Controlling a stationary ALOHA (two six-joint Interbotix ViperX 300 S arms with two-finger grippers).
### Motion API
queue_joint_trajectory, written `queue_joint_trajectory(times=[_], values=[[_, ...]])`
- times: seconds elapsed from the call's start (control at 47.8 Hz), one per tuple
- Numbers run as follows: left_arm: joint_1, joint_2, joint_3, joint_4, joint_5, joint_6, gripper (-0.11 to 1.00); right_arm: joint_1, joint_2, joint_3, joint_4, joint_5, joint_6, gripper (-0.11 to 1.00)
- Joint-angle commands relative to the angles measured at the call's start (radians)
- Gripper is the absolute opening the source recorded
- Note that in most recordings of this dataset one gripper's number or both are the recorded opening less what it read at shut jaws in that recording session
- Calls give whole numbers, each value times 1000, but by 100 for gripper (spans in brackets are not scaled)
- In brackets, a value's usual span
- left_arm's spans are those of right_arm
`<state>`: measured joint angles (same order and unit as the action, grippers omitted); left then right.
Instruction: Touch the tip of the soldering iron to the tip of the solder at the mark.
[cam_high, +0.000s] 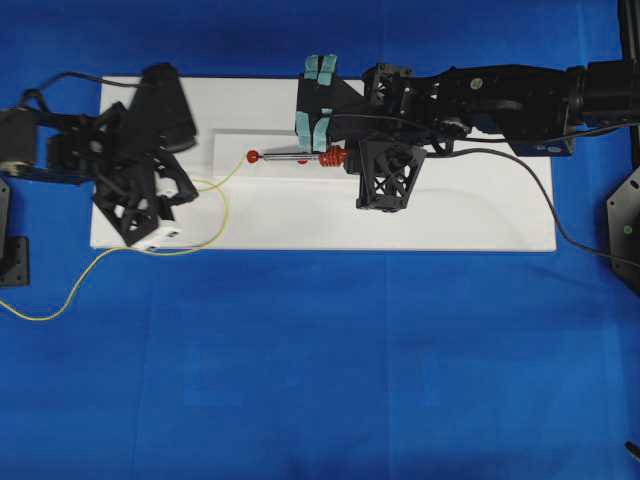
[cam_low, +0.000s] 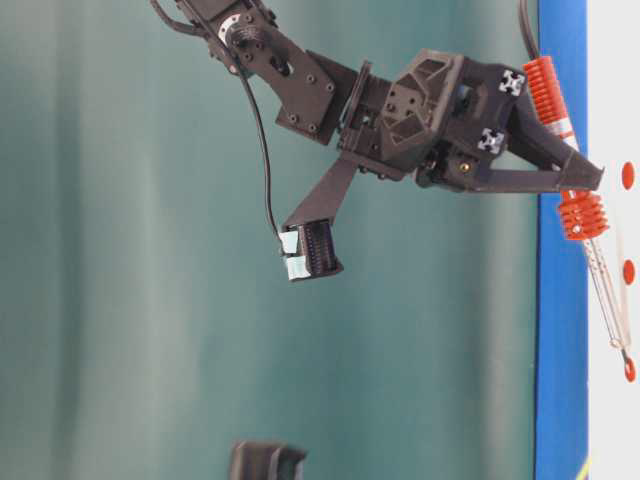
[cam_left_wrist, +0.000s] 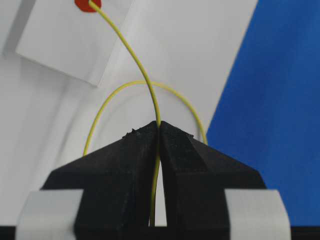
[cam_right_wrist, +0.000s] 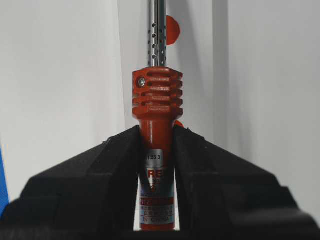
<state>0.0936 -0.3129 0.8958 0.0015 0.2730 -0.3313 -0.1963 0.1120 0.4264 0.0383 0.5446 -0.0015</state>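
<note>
The soldering iron (cam_high: 300, 157) slants down over the white board (cam_high: 450, 225), its red ribbed handle (cam_right_wrist: 156, 95) clamped in my right gripper (cam_right_wrist: 156, 129), which is shut on it. The dark tip points left and ends just right of the red mark (cam_high: 253, 156); I cannot tell whether it touches. The yellow solder (cam_left_wrist: 145, 80) rises out of my left gripper (cam_left_wrist: 159, 123), shut on the wire, and its free end rests on the mark (cam_left_wrist: 88, 4). In the table-level view the iron (cam_low: 605, 290) hangs down toward the lowest red dot (cam_low: 629, 370).
Slack solder (cam_high: 40, 315) loops off the board onto the blue cloth. The iron's black cord (cam_high: 540, 185) trails to the right. Two more red dots (cam_low: 627, 175) sit along the iron's line. A black bracket with teal pads (cam_high: 318, 100) juts from the right arm.
</note>
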Motion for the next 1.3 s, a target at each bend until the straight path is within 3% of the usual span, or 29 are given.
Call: queue_joint_trajectory(times=[0.0, 0.209, 0.397, 0.774, 1.276], values=[[-2, -92, 15, 2, -5, -3, 1, 0, -11, -25, -2, -9, 0, 6], [-2, -285, 107, 2, -41, -11, 1, 0, -11, -23, -3, -15, 0, 6], [-3, -371, 150, 2, -63, -12, 1, 0, -11, -26, -2, -20, 2, 6], [-20, -368, 152, 2, -44, -12, 1, -20, -146, 25, -32, -17, 6, 6], [-20, -376, 156, 2, -18, -12, 1, -38, -368, 239, -44, -63, 55, 6]])
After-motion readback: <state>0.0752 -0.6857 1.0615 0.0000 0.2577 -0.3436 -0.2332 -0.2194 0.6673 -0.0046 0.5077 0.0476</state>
